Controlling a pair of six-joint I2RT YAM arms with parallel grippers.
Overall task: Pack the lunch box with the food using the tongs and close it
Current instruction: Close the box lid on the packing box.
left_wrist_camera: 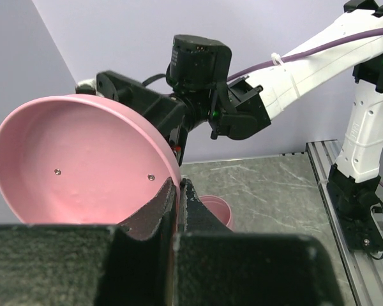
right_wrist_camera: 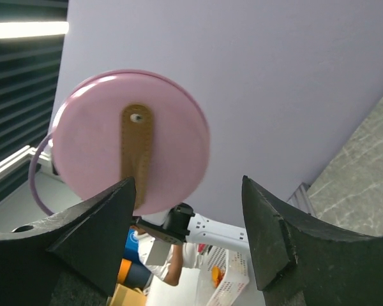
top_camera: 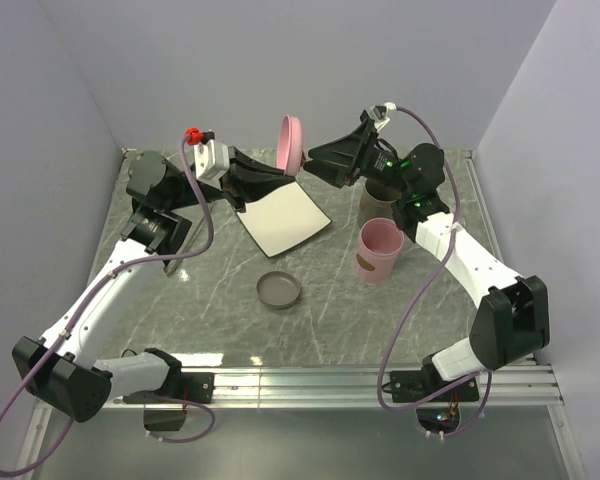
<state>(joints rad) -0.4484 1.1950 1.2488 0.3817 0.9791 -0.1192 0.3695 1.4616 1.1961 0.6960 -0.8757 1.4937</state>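
Observation:
A round pink lid (top_camera: 292, 142) is held on edge in the air behind the plate, with my left gripper (top_camera: 278, 172) shut on its rim. The left wrist view shows the lid's hollow underside (left_wrist_camera: 76, 172) pinched between the fingertips of the left gripper (left_wrist_camera: 177, 182). My right gripper (top_camera: 315, 155) stands open just right of the lid. Its wrist view shows the lid's top (right_wrist_camera: 172, 127) with a brown strap (right_wrist_camera: 136, 146), off to the left of the right gripper (right_wrist_camera: 188, 185). The pink lunch box (top_camera: 378, 250) stands open on the table. The food is out of view, and the tongs lie on the table at the left, partly hidden by the left arm.
A white square plate (top_camera: 285, 220) lies bare below the lid. A small grey round dish (top_camera: 278, 290) sits nearer the front. A grey-brown cup (top_camera: 377, 200) stands behind the lunch box, under the right arm. The lunch box rim (left_wrist_camera: 214, 207) shows past the left fingers.

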